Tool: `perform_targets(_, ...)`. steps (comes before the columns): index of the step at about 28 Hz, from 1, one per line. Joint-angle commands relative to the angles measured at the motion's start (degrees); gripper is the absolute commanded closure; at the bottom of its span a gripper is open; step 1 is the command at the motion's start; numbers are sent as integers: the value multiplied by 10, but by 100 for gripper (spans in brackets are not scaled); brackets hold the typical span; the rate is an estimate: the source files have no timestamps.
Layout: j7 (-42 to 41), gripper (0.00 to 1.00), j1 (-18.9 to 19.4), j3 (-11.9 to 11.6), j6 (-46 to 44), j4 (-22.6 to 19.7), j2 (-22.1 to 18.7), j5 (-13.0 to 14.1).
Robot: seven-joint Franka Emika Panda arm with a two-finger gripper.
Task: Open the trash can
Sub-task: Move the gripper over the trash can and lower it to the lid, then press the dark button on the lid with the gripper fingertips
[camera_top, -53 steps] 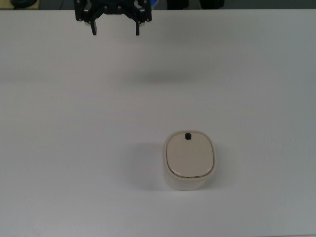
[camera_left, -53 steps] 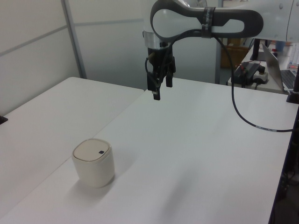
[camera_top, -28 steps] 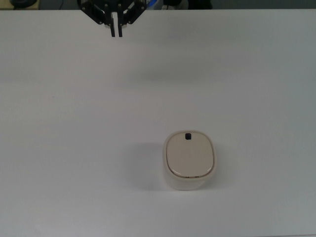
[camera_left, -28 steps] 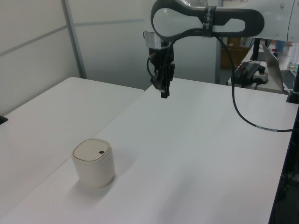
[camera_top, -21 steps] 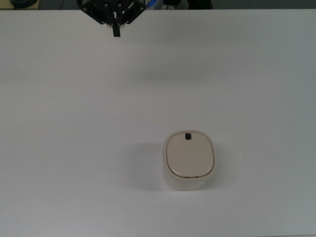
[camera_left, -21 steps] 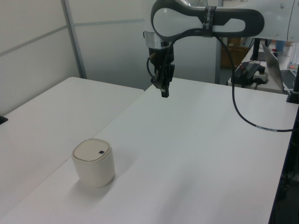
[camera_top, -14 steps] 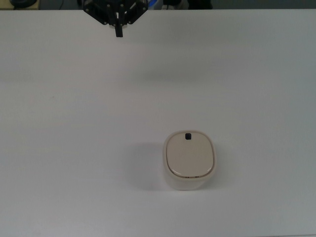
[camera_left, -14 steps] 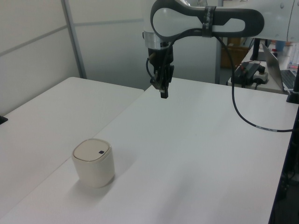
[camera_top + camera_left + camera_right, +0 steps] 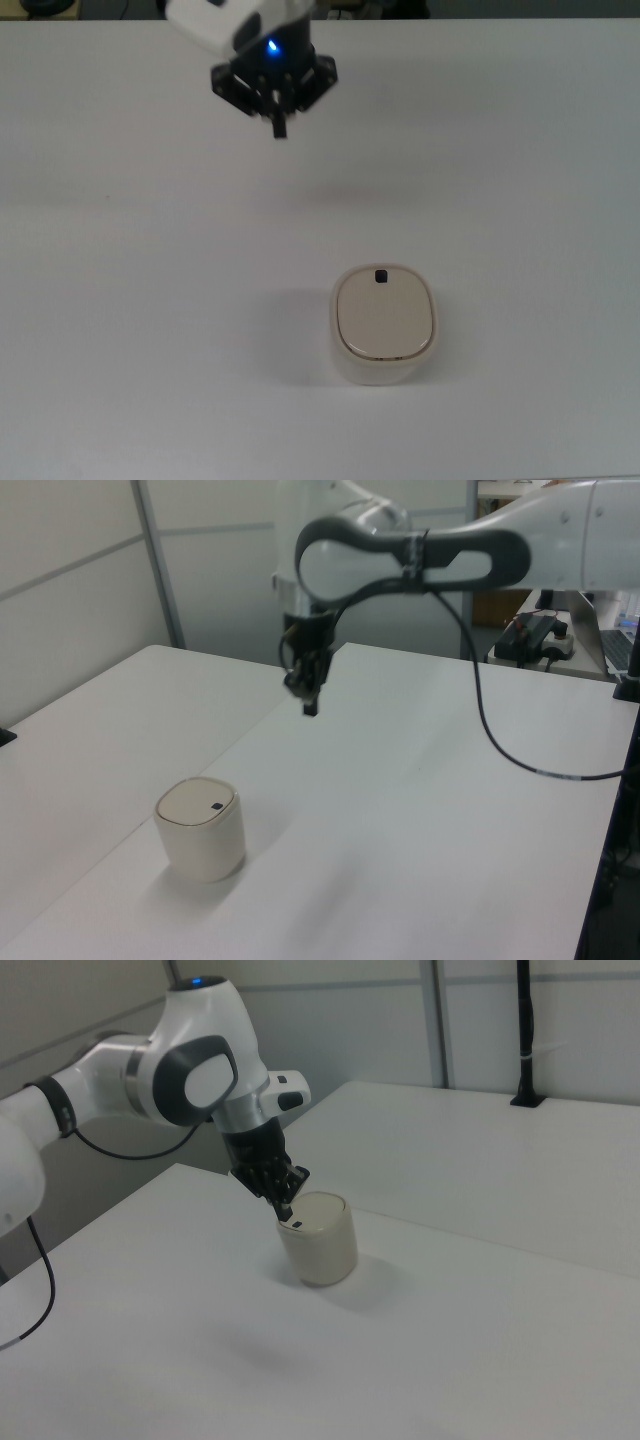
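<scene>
The trash can [image 9: 383, 322] is a small cream-white bin with a flat beige lid and a black button [image 9: 380, 276] at the lid's far rim. It stands on the white table [image 9: 120, 300], lid down, also in the left view [image 9: 200, 828] and the right view [image 9: 318, 1237]. My gripper [image 9: 279, 130] hangs in the air, shut with nothing in it, up and to the top view's left of the can. The left view shows the gripper [image 9: 310, 708] well above the table, behind the can. The right view has the gripper [image 9: 284, 1212] overlapping the can's upper left edge.
A black cable [image 9: 500, 730] trails from the arm over the table at the left view's right. Equipment [image 9: 535, 630] sits on a desk beyond the table. A black post [image 9: 525, 1035] stands at the far edge in the right view.
The fingers went from spread to shut. Since half a second ago the arm has carried the shut gripper forward and lower, closer to the trash can. The can has not moved.
</scene>
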Motion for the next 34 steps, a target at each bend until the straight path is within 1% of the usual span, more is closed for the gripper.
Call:
perform_targets(1,-4,100,7,14,65,0,34,5)
perform_targets(6,-3,100,7,28,128,0,67,5)
perform_targets(10,-2,100,7,30,163,0,81,8)
perform_targets(11,0,100,8,35,173,-1,85,8)
perform_targets(14,1,100,11,38,185,-1,92,8)
perform_targets(16,2,100,12,38,199,-1,96,9)
perform_targets(20,2,100,26,39,243,-2,114,21)
perform_targets(22,3,100,33,39,265,-2,128,24)
perform_targets(26,18,100,47,39,298,-2,146,24)
perform_targets(34,21,100,53,39,315,-2,161,24)
